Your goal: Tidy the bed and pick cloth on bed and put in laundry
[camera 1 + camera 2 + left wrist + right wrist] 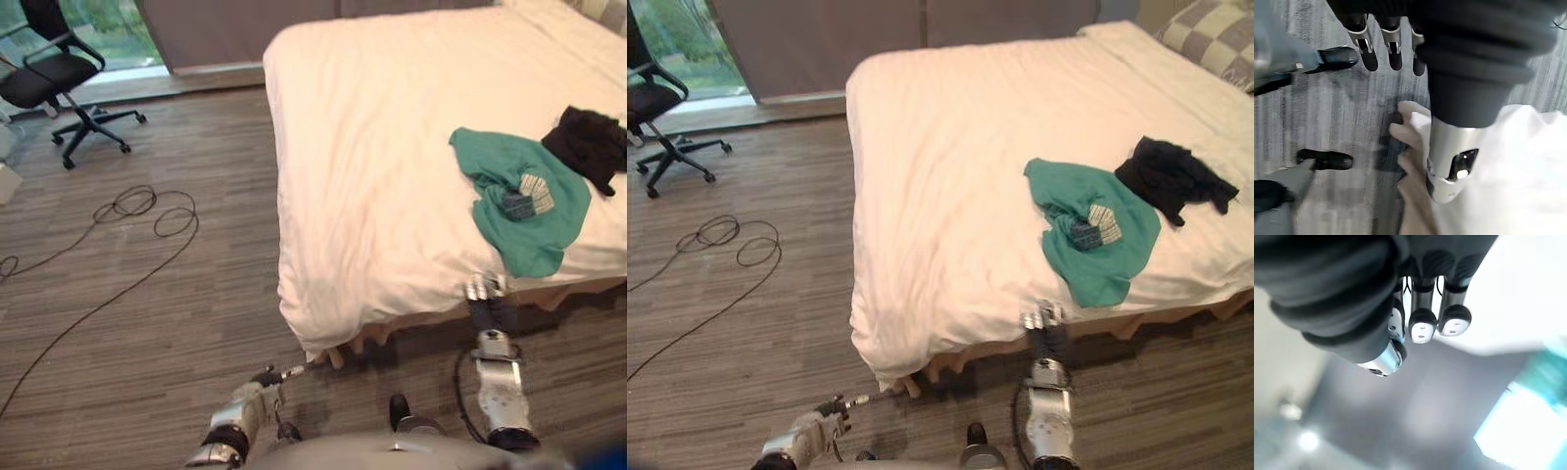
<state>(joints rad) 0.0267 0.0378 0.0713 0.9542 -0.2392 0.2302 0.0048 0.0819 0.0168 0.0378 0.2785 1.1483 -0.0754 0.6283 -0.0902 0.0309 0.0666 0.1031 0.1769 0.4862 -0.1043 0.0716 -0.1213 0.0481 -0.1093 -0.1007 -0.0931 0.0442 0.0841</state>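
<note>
A crumpled teal cotton cloth (529,211) lies on the white-covered bed (372,147) by its near edge, with a bundled black garment (588,145) just beside it. The right hand (485,291) is at that edge below the teal cloth, fingers closed. The left hand (269,380) is low by the bed's near corner, fingers (1392,46) straight, holding nothing.

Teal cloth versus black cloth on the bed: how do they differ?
The teal cloth is larger and spread fairly flat; the black cloth is smaller and bunched up. The teal cloth reaches the near edge of the bed, by the right hand; the black cloth lies farther in. The teal cloth carries a checked patch; the black cloth looks plain. Both lie loose on the white cover, close together.
</note>
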